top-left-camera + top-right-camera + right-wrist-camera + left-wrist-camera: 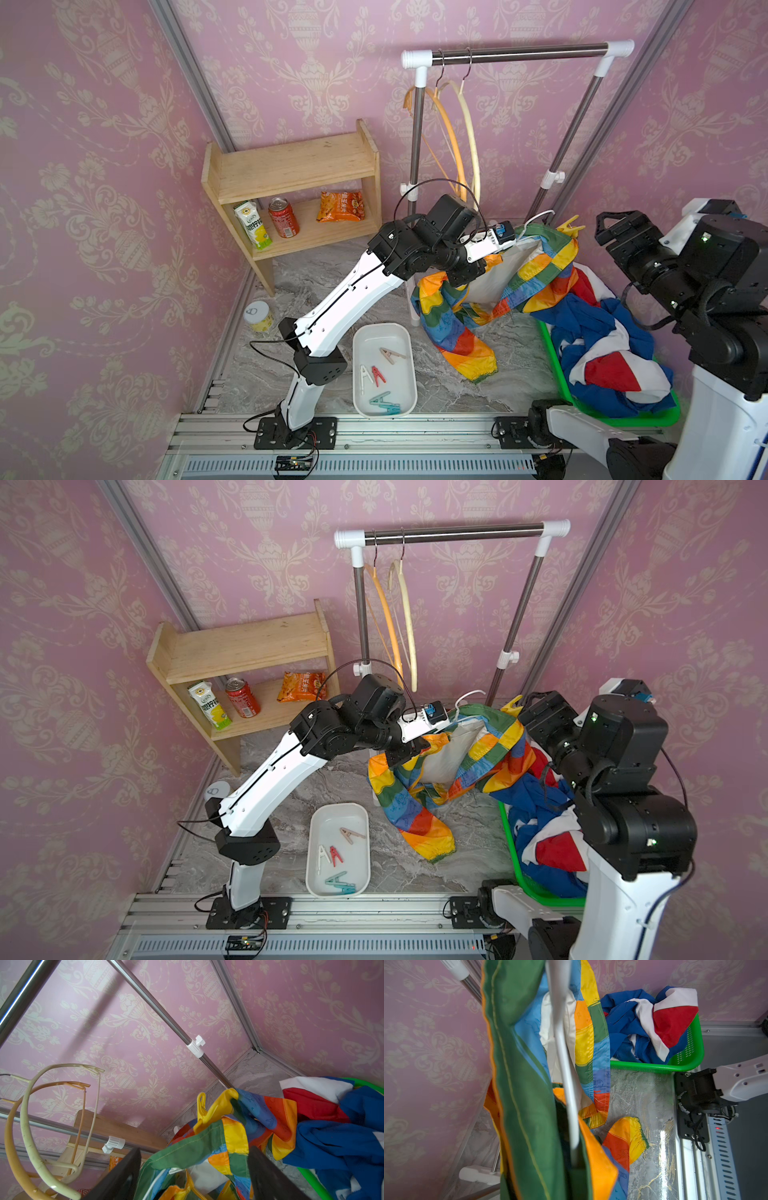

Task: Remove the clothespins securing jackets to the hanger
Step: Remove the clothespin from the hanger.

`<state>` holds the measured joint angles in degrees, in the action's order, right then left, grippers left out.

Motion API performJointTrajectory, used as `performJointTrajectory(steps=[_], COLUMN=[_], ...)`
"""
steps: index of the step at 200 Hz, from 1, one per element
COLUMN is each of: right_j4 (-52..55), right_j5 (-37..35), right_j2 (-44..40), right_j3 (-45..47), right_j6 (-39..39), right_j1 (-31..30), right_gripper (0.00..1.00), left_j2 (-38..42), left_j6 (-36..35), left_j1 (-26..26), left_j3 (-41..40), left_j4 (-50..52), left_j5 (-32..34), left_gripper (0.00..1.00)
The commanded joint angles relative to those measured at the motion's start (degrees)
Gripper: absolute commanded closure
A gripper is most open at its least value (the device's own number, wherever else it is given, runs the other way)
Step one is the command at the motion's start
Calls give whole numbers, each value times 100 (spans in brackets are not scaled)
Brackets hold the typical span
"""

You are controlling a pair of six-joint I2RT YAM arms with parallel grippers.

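Note:
The rainbow patchwork jacket hangs on a white hanger held above the floor. My left gripper is shut on the hanger's arm inside the cloth, and fabric hides its jaws. A yellow clothespin is clipped on the jacket's far shoulder and shows in both top views. My right gripper stands wide open just short of that clothespin, its fingers not yet either side of the green collar, touching nothing. Several clothespins lie in a white tray.
A blue, red and white jacket lies in a green basket at the right. Two bare hangers hang on the rack's rail. A wooden shelf with a carton, can and snack bag stands at the left, with a jar on the floor.

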<state>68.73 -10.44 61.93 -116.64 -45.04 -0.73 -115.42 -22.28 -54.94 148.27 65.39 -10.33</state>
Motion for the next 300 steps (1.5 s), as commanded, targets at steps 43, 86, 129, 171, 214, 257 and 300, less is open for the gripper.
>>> performJointTrajectory(steps=[43,86,129,171,214,257,300], right_j4=[-590,-793,-1061,-1427,-1450,-1555,-1577], right_j5=[1886,3059,3196,3185,3301,3415,3450], right_j2=[-318,-176,-242,-230,28,-14,-27], right_j3=[1671,2137,2348,2431,2289,2604,2785], right_j6=[-1599,-2114,-2206,-2397,-2395,-2478,-2537], right_j1=[1127,1556,1593,1624,1797,1813,1869], right_gripper=[22,20,17,21,27,30,33], left_j2=[1343,1661,1813,1958,2187,2210,2164], left_j6=[-1009,-1282,-1487,-1599,-1727,-1814,-1880], left_j1=[-26,-26,-17,-35,-96,-113,-122], left_j3=[-2396,-2989,-3321,-3603,-4034,-4143,-4112], left_j4=[-2074,-2486,-2710,-2926,-3228,-3351,-3355], left_j5=[1004,1118,1192,1191,1426,1467,1489], left_gripper=[100,100,100,100,100,100,100])
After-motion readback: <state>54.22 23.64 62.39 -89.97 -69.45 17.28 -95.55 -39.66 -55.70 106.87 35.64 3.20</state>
